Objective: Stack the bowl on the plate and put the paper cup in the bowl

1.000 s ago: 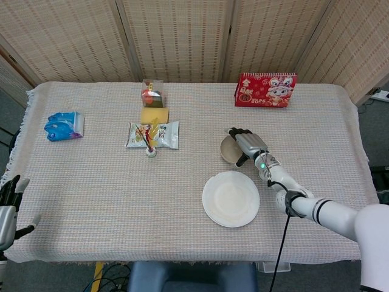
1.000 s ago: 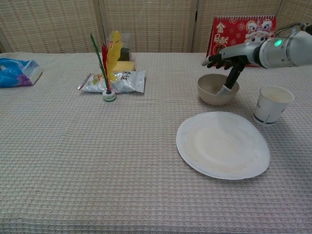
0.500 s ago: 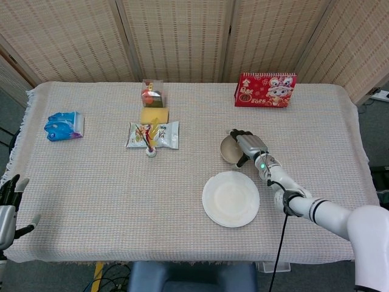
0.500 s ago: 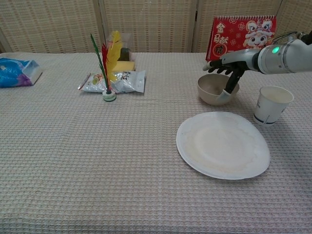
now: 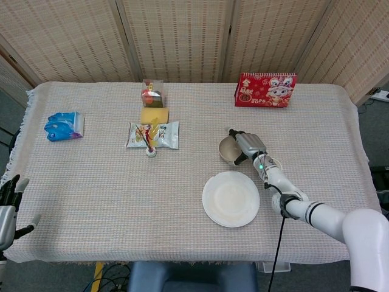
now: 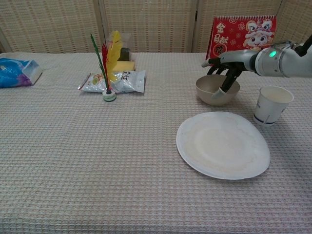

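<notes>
Two hands are in view. The right hand [image 6: 225, 62] is over the bowl [image 6: 216, 90], with its fingers [image 6: 227, 84] behind the far wall and its thumb outside the near wall; whether it really grips the rim I cannot tell. The bowl stands on the tablecloth [image 6: 97, 146], just behind the plate [image 6: 223, 144] and apart from it. The paper cup [image 6: 272, 105] stands upright, to the right of the bowl, near the plate's edge. The left hand [image 5: 9, 204] hangs at the table's near left corner, fingers spread, holding nothing.
</notes>
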Controlling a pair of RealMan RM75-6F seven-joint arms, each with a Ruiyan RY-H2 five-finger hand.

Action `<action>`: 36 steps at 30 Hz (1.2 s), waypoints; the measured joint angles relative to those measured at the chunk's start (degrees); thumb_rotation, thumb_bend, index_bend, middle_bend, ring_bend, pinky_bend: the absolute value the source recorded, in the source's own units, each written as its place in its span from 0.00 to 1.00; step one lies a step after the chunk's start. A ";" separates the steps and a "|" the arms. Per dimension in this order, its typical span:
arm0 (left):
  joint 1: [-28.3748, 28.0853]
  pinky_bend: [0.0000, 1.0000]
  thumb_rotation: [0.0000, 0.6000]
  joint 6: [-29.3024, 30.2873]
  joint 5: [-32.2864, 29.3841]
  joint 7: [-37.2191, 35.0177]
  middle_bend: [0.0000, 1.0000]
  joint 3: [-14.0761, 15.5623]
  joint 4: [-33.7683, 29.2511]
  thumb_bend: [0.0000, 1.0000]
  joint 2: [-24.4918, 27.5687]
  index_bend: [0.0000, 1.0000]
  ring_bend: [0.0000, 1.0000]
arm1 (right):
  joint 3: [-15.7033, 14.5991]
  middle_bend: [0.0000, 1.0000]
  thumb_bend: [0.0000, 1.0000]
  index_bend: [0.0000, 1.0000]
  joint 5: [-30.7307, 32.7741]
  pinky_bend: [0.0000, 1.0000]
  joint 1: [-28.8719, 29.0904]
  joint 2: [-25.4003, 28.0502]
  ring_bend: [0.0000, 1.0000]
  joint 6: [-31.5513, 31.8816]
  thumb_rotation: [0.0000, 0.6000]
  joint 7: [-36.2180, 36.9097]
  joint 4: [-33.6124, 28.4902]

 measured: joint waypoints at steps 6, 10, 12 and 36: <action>-0.18 0.26 1.00 -0.37 -0.28 0.36 0.00 -0.05 0.12 0.31 -0.17 0.00 0.00 | 1.79 0.18 0.31 0.00 -1.30 0.43 -0.54 1.05 0.17 0.60 1.00 1.43 -1.71; -0.28 0.26 1.00 -0.44 -0.47 0.78 0.00 -0.15 0.14 0.31 -0.35 0.00 0.00 | 2.97 0.18 0.30 0.00 -2.86 0.43 -0.93 3.82 0.17 2.37 1.00 1.57 -6.41; -0.33 0.26 1.00 -0.46 -0.40 1.10 0.00 -0.11 0.07 0.31 -0.45 0.00 0.00 | 3.46 0.18 0.29 0.00 -3.41 0.43 -1.21 5.36 0.17 3.27 1.00 1.56 -9.23; 0.23 0.26 1.00 2.56 3.32 3.84 0.00 0.90 -1.23 0.31 -1.00 0.00 0.00 | -4.25 0.18 0.28 0.00 -10.99 0.43 -7.64 22.15 0.17 13.80 1.00 -11.11 -45.79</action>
